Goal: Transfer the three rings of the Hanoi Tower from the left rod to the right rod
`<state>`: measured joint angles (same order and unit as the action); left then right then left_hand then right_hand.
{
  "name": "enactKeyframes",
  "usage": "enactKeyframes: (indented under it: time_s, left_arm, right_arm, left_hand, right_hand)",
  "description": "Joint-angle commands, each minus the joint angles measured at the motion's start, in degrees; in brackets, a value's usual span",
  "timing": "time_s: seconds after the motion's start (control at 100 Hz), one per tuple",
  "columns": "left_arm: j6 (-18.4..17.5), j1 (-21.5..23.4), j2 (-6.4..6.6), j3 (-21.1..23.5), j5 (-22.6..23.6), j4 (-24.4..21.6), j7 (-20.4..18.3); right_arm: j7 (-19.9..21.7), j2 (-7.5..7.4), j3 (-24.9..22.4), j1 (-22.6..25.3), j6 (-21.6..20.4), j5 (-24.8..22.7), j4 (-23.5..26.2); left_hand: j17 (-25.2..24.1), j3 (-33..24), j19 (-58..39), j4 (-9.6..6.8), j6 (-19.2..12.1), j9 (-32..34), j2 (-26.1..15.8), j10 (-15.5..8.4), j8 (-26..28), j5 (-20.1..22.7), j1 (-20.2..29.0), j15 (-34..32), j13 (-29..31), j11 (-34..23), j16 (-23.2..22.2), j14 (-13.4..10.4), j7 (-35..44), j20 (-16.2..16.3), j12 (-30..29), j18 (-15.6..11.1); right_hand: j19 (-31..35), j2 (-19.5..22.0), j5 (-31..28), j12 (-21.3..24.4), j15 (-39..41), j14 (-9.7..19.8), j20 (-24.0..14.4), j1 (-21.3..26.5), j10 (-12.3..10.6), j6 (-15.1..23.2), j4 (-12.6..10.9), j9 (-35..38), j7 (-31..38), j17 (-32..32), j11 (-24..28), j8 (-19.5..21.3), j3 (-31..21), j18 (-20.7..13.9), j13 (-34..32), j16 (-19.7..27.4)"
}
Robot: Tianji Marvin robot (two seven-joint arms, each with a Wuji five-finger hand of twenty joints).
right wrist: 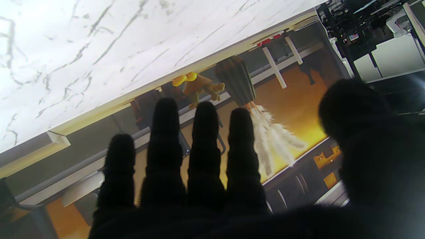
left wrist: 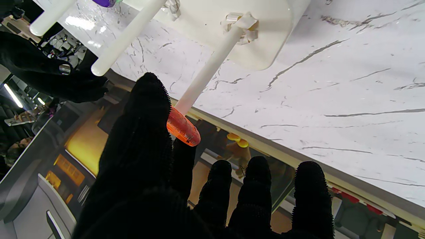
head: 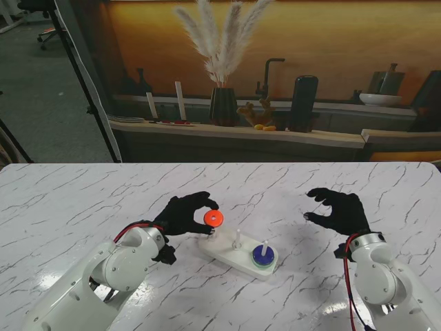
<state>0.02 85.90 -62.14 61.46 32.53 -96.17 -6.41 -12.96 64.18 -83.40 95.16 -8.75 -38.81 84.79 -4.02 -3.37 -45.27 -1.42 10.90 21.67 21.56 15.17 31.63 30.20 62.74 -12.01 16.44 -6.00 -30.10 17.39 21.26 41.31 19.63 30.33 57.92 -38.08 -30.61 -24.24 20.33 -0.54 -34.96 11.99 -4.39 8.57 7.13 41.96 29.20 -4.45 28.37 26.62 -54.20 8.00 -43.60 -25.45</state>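
Pinching the orange ring [head: 213, 218] atop the left rod [left wrist: 212, 66] — my left hand [head: 185, 215]; right hand [head: 341, 209] spread, empty — blue ring [head: 262, 254] already on the right rod.

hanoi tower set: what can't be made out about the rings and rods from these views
- Orange ring: whether it has cleared the left rod; the left robot hand covers the rod's tip in the left wrist view.
- Right rod stack: blue on green shows in the stand view, but it is too small to count rings; cut off by the edge in the left wrist view.
- Right wrist view: the right robot hand shows, no tower.
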Motion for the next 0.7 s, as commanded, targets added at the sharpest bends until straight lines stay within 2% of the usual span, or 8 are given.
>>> enactKeyframes:
  time_s: [0.0, 0.69]
  left_arm:
    - [-1.43, -0.14, -0.15, -0.16, -0.22, -0.89, -0.77]
    - [-1.84, -3.07, -0.71, -4.83, -4.73, -1.85, -1.08]
  right_arm:
    - [0.02, 0.44, 0.29, 0.19, -0.23, 0.21, -0.12]
    - [-0.05, 0.38, -0.09, -0.61, 0.54, -0.15, -1.32]
  left_hand:
    - [-0.85, -0.97, -0.83, 0.0, -1.26, 0.27, -3.2, -0.98, 1.98, 3.68, 3.13, -0.14, 0.68, -0.19, 0.65, -0.21, 4.37, -0.18, 0.39, 0.14]
    - [-0.85, -0.77, -0.82, -0.03, -1.26, 0.41, -3.18, -1.08, 2.11, 3.96, 3.11, -0.04, 0.76, -0.13, 0.74, -0.22, 4.28, -0.15, 0.34, 0.14]
  right_hand:
    - [0.7, -1.14, -0.71, -0.19, 0.42, 0.32, -0.63, -0.54, -0.42, -0.09, -1.77, -0.11, 0.49, 0.27, 0.51, -0.83, -0.54, 16.29, -0.22, -0.67]
    - [0.71, -1.39, -0.74, -0.2, 0.47, 0.41, -0.68, -0.35, -0.37, -0.07, -1.73, -0.13, 0.59, 0.23, 0.59, -0.77, -0.84, 16.32, -0.28, -0.69]
